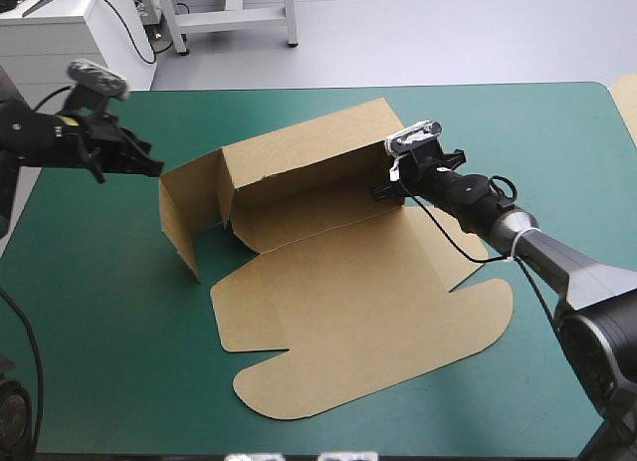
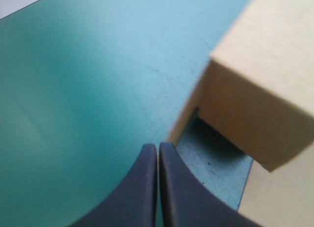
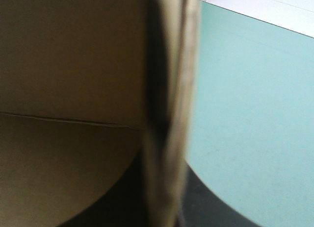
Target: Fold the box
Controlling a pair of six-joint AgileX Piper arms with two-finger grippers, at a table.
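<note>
The brown box (image 1: 328,282) lies mid-table with its long back wall and left side wall raised and its lid flat toward the front edge. My left gripper (image 1: 151,166) hovers just outside the left wall's upper corner, fingers shut on nothing. In the left wrist view its tips (image 2: 158,147) meet over the teal-green cover, with the box corner (image 2: 260,104) ahead and to one side. My right gripper (image 1: 381,190) is at the back wall's right end, shut on the box. In the right wrist view the board edge (image 3: 167,114) runs upright between the fingers.
Teal-green cover (image 1: 100,312) lies bare to the left of and in front of the box. The table's far edge runs close behind the back wall. A strip of tan board (image 1: 627,98) shows at the table's right edge.
</note>
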